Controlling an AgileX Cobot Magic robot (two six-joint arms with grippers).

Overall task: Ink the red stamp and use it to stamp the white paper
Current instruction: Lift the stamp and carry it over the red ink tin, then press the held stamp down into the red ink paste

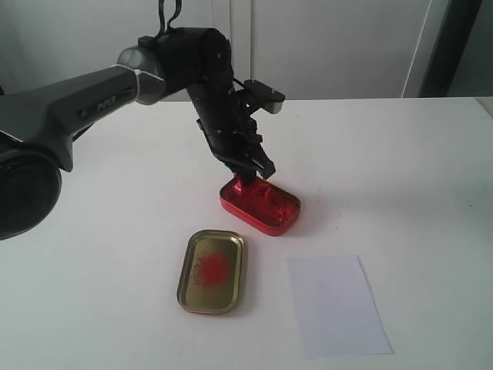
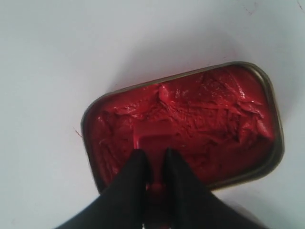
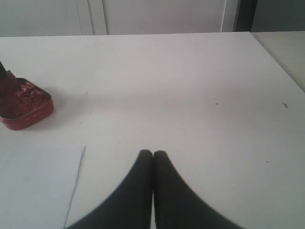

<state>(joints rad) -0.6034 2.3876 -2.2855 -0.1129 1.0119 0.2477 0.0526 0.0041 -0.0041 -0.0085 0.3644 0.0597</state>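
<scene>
My left gripper is shut on the thin handle of the red stamp. The stamp's square base is just above the lumpy paste of the red ink tin, at the tin's end nearest the arm. The white paper lies flat at the front of the table, to the right of the tin lid; I see no print on it. My right gripper is shut with nothing held, hovering over bare table beside the paper, and is out of the exterior view.
A gold tin lid with a red smudge lies open side up, in front of the ink tin and left of the paper. The white table runs to a wall behind; its right edge shows in the right wrist view.
</scene>
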